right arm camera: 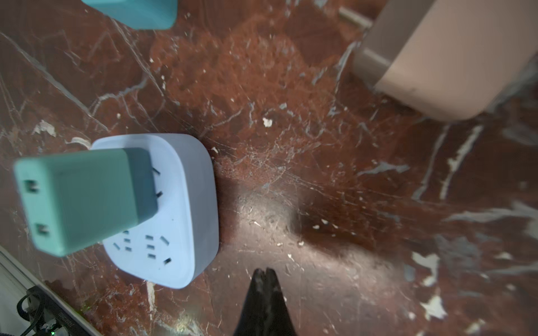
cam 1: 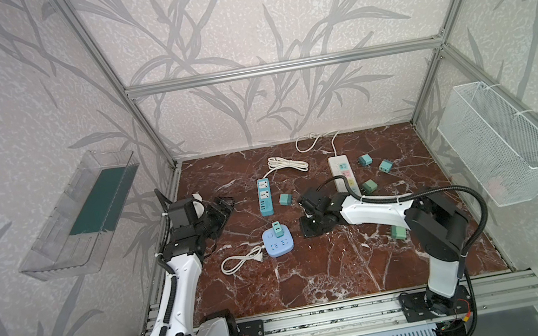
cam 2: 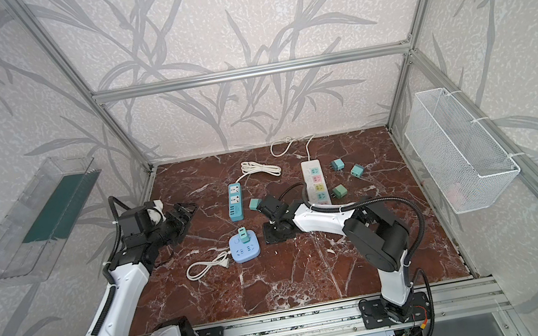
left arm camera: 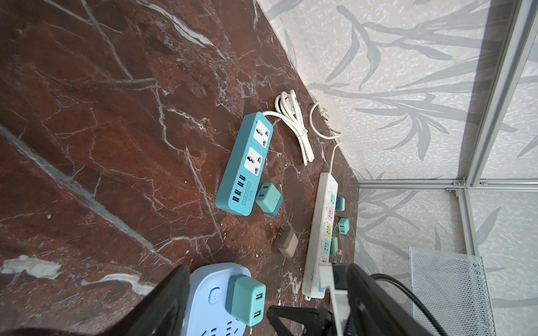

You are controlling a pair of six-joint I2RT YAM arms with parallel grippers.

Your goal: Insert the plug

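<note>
Right jaws are pressed tip to tip and empty over the table; left jaws stand spread wide, holding nothing. The teal plug sits in the pale blue socket block, just beside the right jaws and between the two pairs. A tan plug lies on the right jaws' far side.

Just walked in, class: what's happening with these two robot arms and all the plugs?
One green plug already stands pushed into the pale blue socket hub. The right hand is shut and empty, low over the table beside that hub. The left hand is open, holding nothing, off to the side. Other green plugs lie loose near the blue strip and white strip.
</note>
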